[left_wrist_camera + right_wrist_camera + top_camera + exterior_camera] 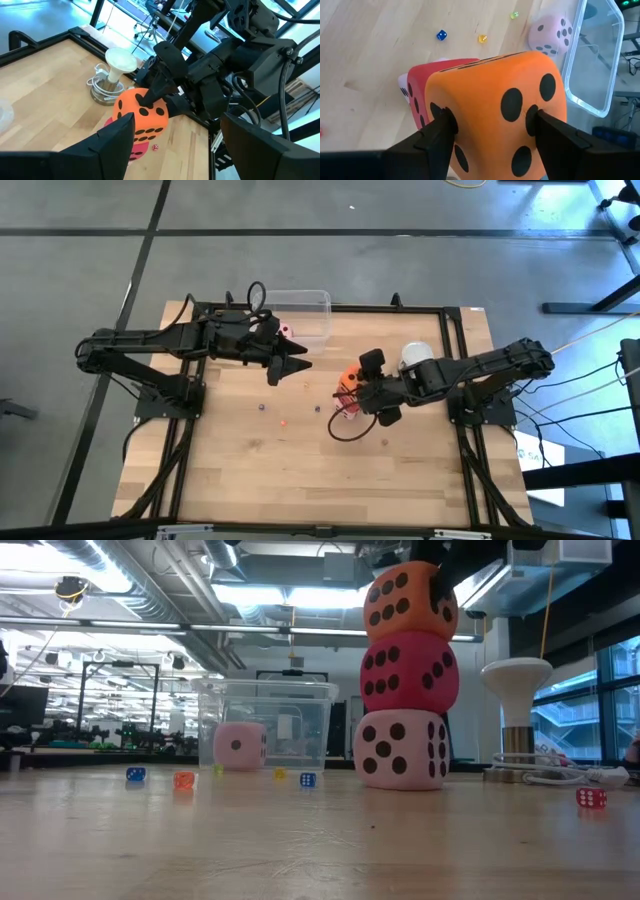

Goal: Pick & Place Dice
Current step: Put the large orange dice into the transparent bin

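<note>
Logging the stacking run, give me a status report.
Right gripper shut on orange die, atop red die and pale die. Left gripper open, clear. Loose pink die by tub.

You get even, bright light from ceiling strips (270,595) overhead, so shadows on the table (300,470) stay soft. The windows (570,720) glare blue-white. In the low view the near tabletop blurs; the right wrist view's orange die (505,120) looms soft-edged.

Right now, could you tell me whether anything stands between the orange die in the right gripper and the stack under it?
Nothing visible does. The right gripper pinches the orange die, which already sits directly on the red die, itself on the pale pink die.
</note>
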